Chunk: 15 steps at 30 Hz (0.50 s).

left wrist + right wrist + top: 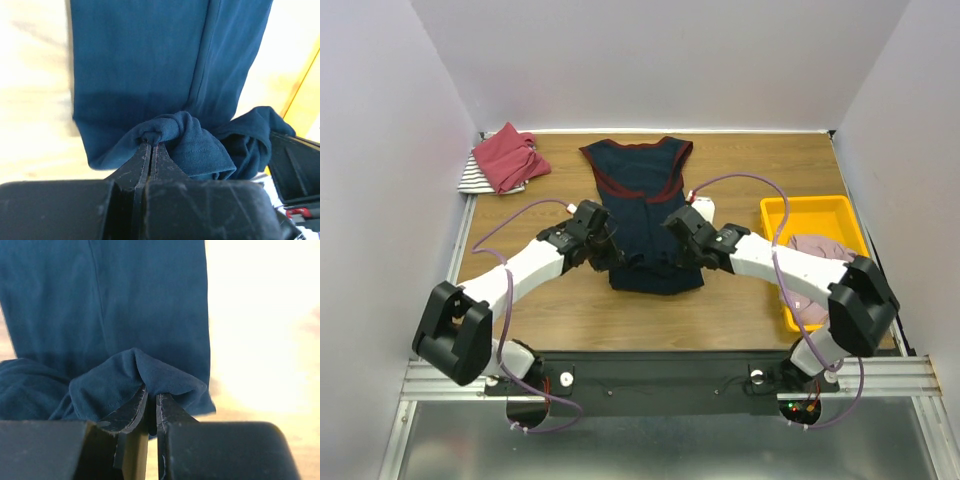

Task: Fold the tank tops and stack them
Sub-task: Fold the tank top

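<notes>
Centre frame on the brown wooden table [740, 170], the large navy cloth tank top with maroon trim [642, 190] is already part folded, neck towards the top, sides turned in by the look of it. At right, a yellow plastic tray [810, 203] holds a pale pink top [825, 248]; upper left, a red top [508, 158] sits on a striped one [475, 178]. The left gripper [151, 145] and right gripper [150, 392] are each pinched tight on a bunched hem corner, likely to lift the bottom edge evenly.

No legible text or numbers, navy tank top [642, 195] shows no print (any view)
</notes>
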### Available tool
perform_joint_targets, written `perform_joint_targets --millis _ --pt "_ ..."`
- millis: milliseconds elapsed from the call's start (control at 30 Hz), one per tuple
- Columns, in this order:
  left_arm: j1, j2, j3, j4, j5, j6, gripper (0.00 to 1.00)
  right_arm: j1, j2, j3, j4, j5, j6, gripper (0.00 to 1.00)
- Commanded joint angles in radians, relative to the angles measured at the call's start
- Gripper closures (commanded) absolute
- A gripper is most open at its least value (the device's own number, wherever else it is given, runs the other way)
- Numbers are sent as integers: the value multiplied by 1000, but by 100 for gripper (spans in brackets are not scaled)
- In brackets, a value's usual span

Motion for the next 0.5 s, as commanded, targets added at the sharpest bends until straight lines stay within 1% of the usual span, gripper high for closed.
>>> perform_joint_targets --millis 0,267,467 --pt "48 28 87 58 -23 51 100 -47 75 91 118 16 -103 92" --pt "149 130 196 78 -14 72 100 -127 233 240 177 -50 -176 94" --pt "188 242 288 77 -24 100 100 -181 348 357 193 -88 -203 95"
